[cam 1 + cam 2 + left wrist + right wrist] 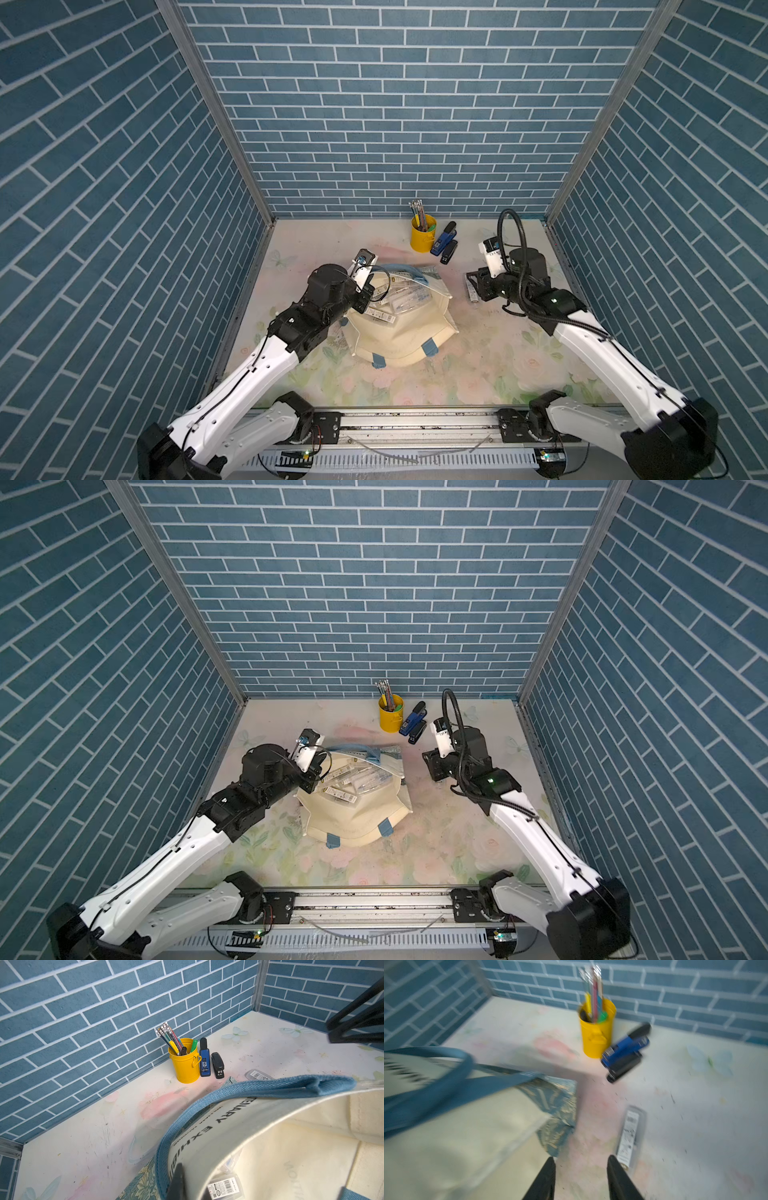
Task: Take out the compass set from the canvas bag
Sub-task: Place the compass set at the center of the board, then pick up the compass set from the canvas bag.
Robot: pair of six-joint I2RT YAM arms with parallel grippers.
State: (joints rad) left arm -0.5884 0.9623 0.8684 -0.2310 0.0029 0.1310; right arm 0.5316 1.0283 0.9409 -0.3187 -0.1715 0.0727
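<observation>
The cream canvas bag (399, 336) (357, 812) lies mid-table with its mouth held agape. My left gripper (362, 302) (192, 1184) is shut on the mouth's rim beside the blue strap handle (259, 1089). Several clear, labelled compass set cases (399, 301) (224, 1187) lie inside the bag. Another compass set case (472, 291) (629, 1136) lies on the table to the right of the bag. My right gripper (473, 286) (580, 1162) swings fast through the air well above that case, open and with nothing between its fingers. The right wrist view is blurred.
A yellow pencil cup (423, 239) (186, 1064) stands at the back. A blue stapler (444, 241) and a black stapler (449, 252) lie to its right. Blue brick walls close in the left, right and back sides.
</observation>
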